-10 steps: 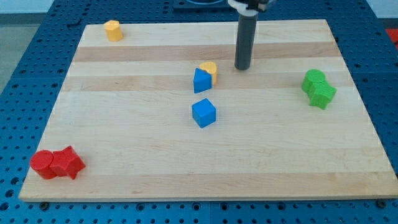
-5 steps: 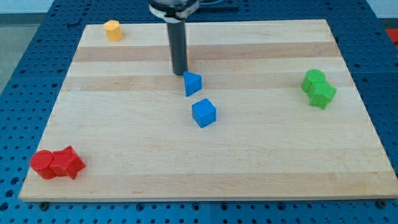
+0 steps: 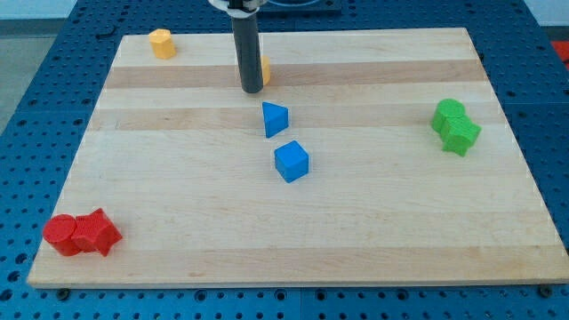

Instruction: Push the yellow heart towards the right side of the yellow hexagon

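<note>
Blue perforated metal surrounds the pale wooden bench [image 3: 356, 231], a board of lengthwise planks with a slightly darker strip across the view's top. No claw is fitted to this arm, so whether it is released or clenched does not arise; the dark rod comes down from the view's top edge and my tip [image 3: 252, 91] rests on the board in the upper middle. The yellow heart [image 3: 264, 68] is mostly hidden behind the rod, only a sliver showing at the rod's right edge, touching or just beside it. The yellow hexagon [image 3: 161, 43] sits near the board's top left corner, well apart from the heart. Below my tip lie a blue triangular block [image 3: 275, 119] and, just beneath it, a blue cube [image 3: 291, 162]. Two green blocks [image 3: 455, 126] huddle together at the view's right, and two red blocks [image 3: 81, 234] touch at the bottom left corner
</note>
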Action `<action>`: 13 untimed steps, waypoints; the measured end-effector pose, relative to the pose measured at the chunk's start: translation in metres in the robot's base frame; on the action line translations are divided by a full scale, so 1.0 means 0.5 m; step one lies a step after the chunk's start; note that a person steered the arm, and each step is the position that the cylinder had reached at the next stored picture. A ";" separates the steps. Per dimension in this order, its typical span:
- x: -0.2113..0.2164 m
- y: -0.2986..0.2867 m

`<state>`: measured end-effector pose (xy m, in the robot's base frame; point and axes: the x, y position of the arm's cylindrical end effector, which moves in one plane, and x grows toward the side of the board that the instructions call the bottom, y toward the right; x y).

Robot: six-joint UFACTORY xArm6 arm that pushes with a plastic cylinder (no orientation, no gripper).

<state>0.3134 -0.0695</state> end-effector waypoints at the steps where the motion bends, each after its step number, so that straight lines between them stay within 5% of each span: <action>1: -0.035 -0.006; 3: 0.012 0.042; 5: -0.056 0.101; 9: -0.114 -0.199; 13: -0.153 -0.036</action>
